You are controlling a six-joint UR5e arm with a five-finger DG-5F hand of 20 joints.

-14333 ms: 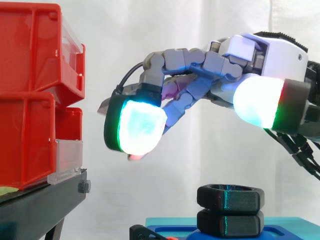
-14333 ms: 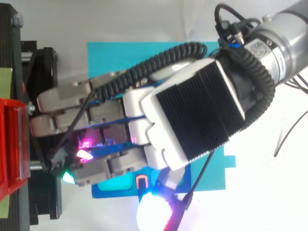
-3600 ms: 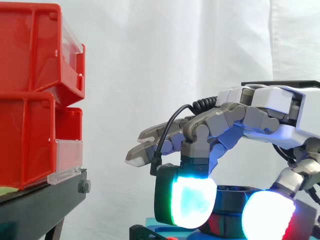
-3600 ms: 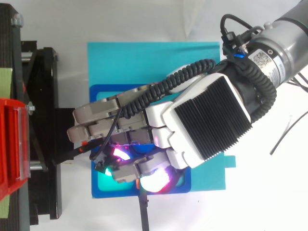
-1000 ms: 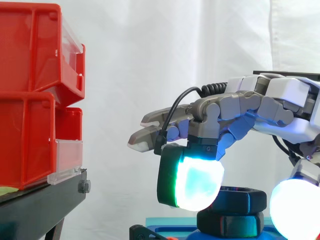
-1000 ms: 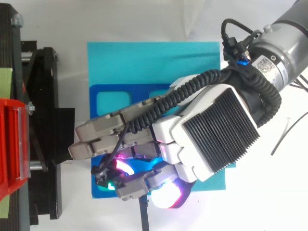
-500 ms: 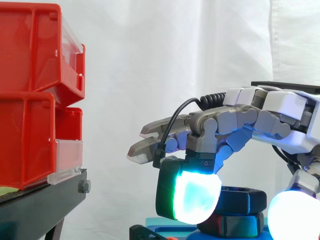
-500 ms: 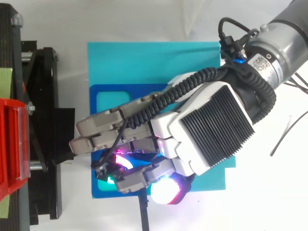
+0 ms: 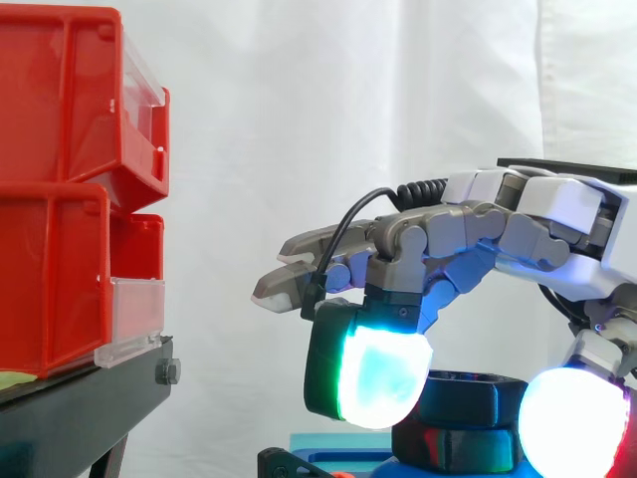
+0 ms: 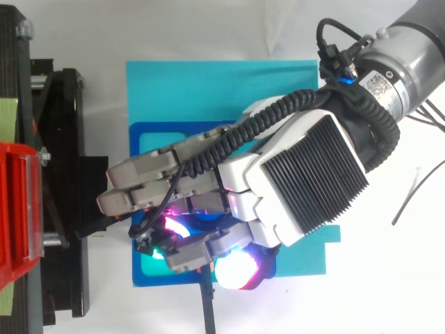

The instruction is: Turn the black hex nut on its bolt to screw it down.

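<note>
Side view: hand (image 9: 518, 224) round hex nut (image 9: 470, 394)

In the side view, two stacked red bins (image 9: 60, 189) fill the 9 o'clock edge, the lower one fronted by a clear panel (image 9: 134, 319). They rest on a black stand (image 9: 80, 408) at 8 o'clock, with a white curtain (image 9: 299, 119) behind. From above, a cyan mat (image 10: 208, 90) lies at centre, a blue tray (image 10: 195, 128) on its 6 o'clock half. A thin dark wire (image 10: 410, 198) lies on the white table (image 10: 389, 278) at 3 o'clock.
</note>
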